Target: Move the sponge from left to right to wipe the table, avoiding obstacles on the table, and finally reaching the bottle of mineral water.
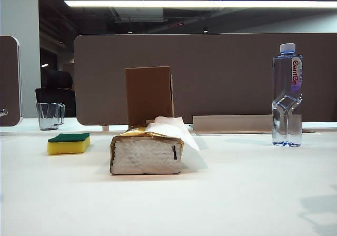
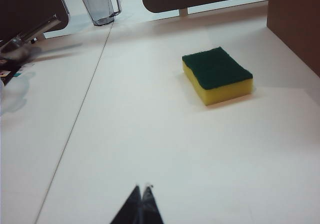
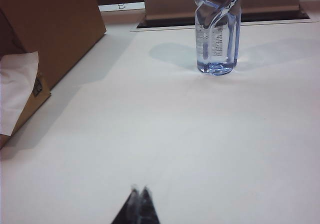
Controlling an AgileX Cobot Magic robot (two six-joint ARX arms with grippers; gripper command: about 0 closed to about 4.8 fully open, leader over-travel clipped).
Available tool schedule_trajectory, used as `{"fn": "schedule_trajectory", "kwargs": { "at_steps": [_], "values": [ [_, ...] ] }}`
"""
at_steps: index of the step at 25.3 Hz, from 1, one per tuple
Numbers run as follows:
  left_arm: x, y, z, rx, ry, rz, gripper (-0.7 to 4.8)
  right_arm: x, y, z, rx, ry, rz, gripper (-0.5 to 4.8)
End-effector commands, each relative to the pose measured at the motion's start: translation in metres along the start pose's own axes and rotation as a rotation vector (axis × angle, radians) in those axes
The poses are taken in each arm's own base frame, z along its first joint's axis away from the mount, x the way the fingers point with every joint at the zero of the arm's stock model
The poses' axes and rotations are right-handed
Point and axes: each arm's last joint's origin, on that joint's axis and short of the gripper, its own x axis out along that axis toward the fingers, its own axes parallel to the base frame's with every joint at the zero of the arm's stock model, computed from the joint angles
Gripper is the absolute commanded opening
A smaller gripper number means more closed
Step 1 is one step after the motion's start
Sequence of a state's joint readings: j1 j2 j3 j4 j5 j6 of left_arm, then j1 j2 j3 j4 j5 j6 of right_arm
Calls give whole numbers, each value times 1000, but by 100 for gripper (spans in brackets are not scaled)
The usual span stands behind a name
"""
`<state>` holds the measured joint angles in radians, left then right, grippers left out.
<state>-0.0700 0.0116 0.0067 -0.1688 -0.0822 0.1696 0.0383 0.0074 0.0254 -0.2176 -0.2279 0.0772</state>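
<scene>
The yellow sponge [image 1: 68,143] with its green top lies flat on the white table [image 1: 237,194] at the left. In the left wrist view the sponge [image 2: 218,75] rests well ahead of my left gripper [image 2: 142,188], which is shut and empty. A gold-brown tissue pack [image 1: 146,153] sits in the middle, and an upright brown cardboard box [image 1: 149,95] stands behind it. The bottle of mineral water [image 1: 287,95] stands at the right. My right gripper [image 3: 139,189] is shut and empty, far short of the bottle [image 3: 216,29]. Neither gripper shows in the exterior view.
A clear glass mug [image 1: 50,115] stands at the back left, also seen in the left wrist view as the mug [image 2: 100,3]. A brown partition panel [image 1: 221,72] runs along the table's far edge. The box [image 3: 50,29] and tissue pack [image 3: 20,96] appear beside the right gripper's view.
</scene>
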Motion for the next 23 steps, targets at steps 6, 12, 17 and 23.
{"fn": "schedule_trajectory", "kwargs": {
  "at_steps": [6, 12, 17, 23],
  "values": [
    [0, 0, 0, -6, 3, 4, -6, 0, 0, 1, -5, -13, -4, -6],
    [-2, 0, 6, -101, -28, -41, -5, 0, 0, 1, -1, -13, 1, -6],
    [-5, 0, 16, -153, -64, -89, 129, 0, 0, 2, -1, -16, 1, -6],
    [-11, 2, 32, -178, -119, -127, 234, -1, 0, 4, 22, -27, 3, -6]
  ]
}}
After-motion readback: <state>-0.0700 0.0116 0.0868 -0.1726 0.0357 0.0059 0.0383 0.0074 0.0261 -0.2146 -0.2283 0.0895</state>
